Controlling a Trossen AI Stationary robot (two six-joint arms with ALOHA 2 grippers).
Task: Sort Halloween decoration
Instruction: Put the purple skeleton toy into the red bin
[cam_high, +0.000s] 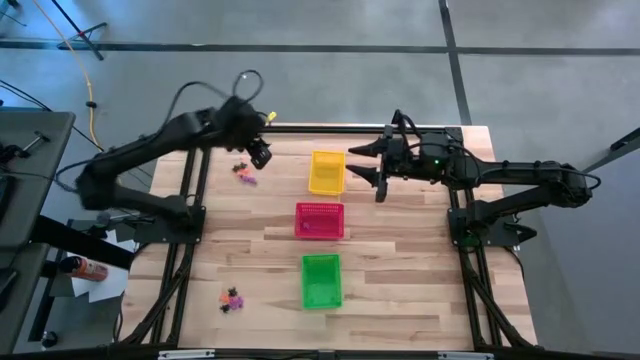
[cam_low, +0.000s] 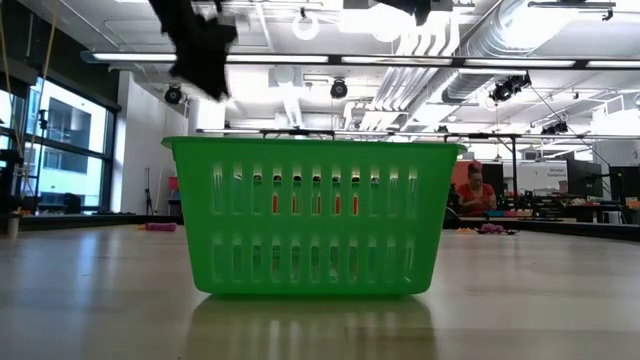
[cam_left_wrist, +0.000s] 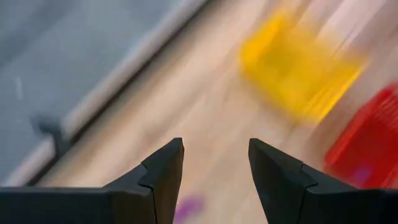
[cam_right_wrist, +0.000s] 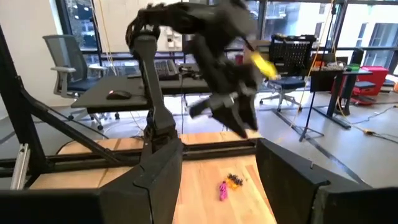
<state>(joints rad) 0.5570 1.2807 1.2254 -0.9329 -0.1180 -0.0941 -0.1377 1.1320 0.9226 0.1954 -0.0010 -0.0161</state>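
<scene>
Our left gripper spread above trinkets near table edge; right gripper spread beside yellow basket.

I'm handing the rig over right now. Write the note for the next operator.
Left pincer: open, empty, above the far-left trinket pile.
Right pincer: open, empty, beside the yellow basket.
Second trinket pile sits near left, beside the green basket.
Done: the red basket seems to hold something purple; other baskets' contents unclear.
Left: both piles need sorting.

Green basket hides red basket — trinkets indistinct.
</scene>
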